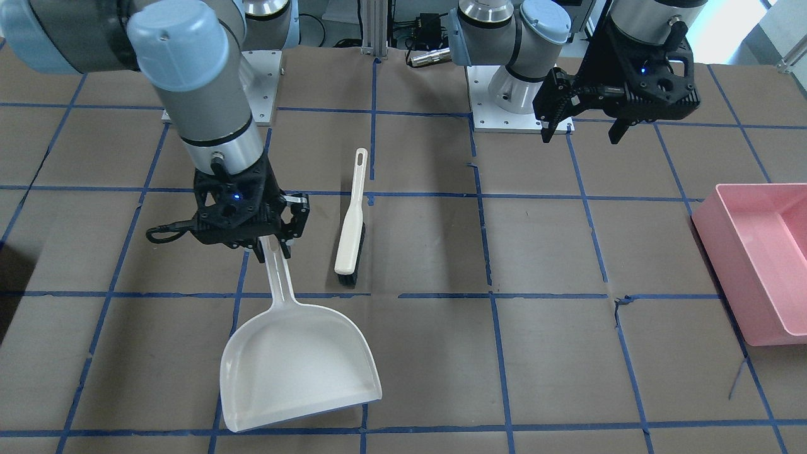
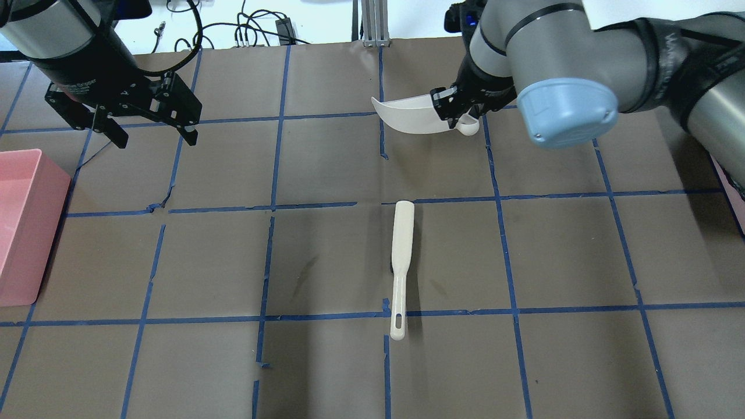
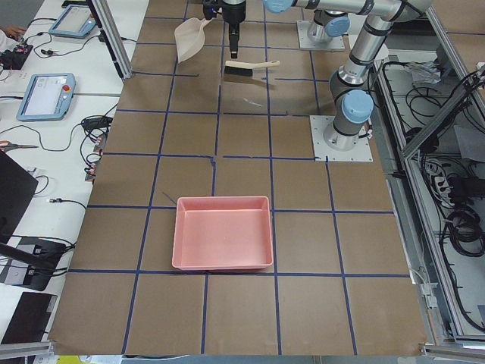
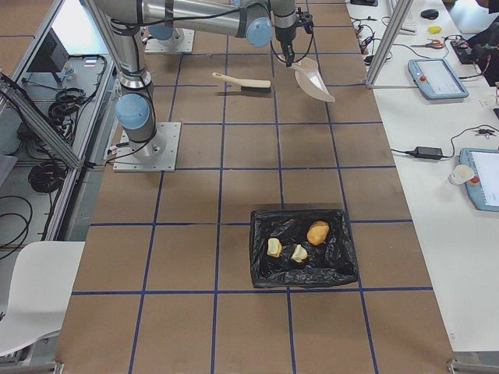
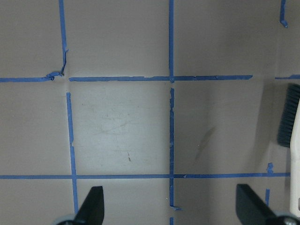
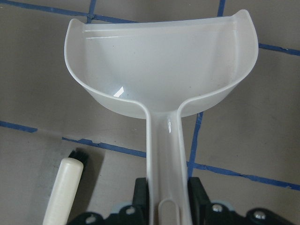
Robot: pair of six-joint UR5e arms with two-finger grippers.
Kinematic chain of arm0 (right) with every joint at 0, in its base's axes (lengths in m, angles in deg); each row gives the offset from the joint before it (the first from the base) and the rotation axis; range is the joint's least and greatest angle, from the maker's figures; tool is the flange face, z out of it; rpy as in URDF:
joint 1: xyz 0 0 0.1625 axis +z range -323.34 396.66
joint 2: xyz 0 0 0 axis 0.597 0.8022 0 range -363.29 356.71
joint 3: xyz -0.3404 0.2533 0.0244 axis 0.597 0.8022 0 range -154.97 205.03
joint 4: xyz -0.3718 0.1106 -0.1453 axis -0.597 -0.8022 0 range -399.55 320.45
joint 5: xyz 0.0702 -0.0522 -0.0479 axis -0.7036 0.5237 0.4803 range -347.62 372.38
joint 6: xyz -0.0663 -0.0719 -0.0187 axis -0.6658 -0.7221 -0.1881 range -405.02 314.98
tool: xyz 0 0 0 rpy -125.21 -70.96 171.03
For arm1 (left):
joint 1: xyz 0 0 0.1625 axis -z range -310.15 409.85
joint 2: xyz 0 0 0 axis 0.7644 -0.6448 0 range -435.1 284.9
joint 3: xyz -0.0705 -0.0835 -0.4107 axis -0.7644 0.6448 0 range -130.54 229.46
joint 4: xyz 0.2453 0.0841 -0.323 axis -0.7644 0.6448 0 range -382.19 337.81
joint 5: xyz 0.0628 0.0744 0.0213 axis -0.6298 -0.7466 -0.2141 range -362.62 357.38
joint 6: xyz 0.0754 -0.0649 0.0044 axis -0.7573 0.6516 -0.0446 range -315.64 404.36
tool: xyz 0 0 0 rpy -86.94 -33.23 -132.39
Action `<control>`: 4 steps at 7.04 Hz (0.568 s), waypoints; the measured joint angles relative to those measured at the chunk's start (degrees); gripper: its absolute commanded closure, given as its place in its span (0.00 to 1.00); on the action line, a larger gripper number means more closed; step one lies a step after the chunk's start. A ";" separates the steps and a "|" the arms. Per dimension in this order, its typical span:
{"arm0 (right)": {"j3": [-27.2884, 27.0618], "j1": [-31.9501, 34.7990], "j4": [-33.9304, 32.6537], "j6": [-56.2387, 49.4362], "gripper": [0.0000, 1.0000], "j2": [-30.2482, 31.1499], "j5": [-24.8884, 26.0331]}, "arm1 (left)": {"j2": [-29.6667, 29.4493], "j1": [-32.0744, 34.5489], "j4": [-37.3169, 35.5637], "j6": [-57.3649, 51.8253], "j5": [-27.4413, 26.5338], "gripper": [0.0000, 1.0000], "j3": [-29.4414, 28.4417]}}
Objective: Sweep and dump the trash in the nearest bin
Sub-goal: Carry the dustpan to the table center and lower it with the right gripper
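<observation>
Right tool [image 1: 272, 244] clamps white dustpan [image 1: 296, 366] handle; left tool [image 1: 581, 135] gapes empty; golden-tan trash pieces [image 4: 317, 232] lie in black bin [image 4: 343, 259]

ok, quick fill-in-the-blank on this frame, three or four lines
The right gripper grips the white plastic dustpan by its ____.
The open left gripper holds ____.
Three bread-like trash pieces lie in the rectangular ____-lined bin.
The dustpan's scoop is ____.
Missing: handle; nothing; black; empty.
</observation>
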State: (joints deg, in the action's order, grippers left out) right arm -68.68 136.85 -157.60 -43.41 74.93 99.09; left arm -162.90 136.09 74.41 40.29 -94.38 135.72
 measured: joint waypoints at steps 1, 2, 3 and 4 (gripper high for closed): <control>0.11 2.85 -4.01 4.56 1.00 -2.32 0.57 | -0.38 0.00 -0.32 -0.14 -1.57 0.01 -0.12; 0.19 5.12 -7.76 8.85 1.00 -4.69 1.13 | -0.65 0.06 -0.66 -0.14 -2.04 0.01 -0.17; 0.23 7.20 -11.15 12.42 1.00 -6.96 2.55 | -0.87 0.11 -1.14 -0.18 -2.06 0.01 -0.19; 0.26 9.12 -13.97 14.17 1.00 -8.93 4.89 | -1.03 0.19 -1.84 -0.31 -2.02 0.01 -0.21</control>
State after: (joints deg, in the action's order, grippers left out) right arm -68.41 145.97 -171.57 -29.25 66.00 103.98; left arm -163.93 136.28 72.57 39.98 -96.40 135.51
